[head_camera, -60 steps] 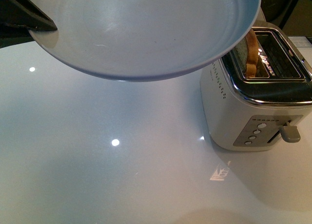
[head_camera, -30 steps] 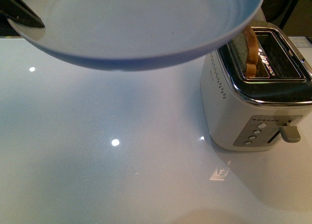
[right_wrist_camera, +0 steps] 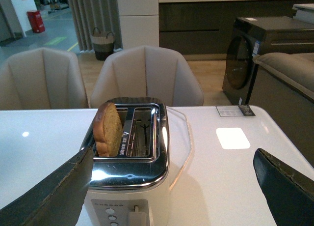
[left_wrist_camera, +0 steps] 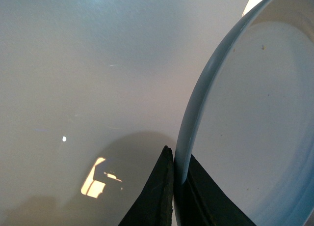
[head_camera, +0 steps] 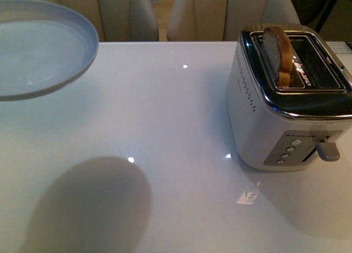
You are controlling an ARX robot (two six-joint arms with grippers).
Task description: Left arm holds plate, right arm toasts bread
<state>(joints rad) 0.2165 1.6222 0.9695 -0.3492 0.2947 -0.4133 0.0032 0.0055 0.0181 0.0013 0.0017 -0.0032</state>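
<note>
Pale blue-grey, the plate [head_camera: 38, 49] is held aloft at the left, its rim pinched in the left gripper [left_wrist_camera: 177, 155], while the bread [head_camera: 276, 52] stands proud in the toaster [head_camera: 286, 126] before the wide-open, empty right gripper [right_wrist_camera: 172, 155], so the lever [head_camera: 328, 150] probably needs pressing next.

Bread [right_wrist_camera: 109, 129] upright in toaster [right_wrist_camera: 131, 184], fingers [right_wrist_camera: 49, 199] apart

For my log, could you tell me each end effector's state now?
Left end effector: closed on the plate.
Right end effector: open, holding nothing.
</note>
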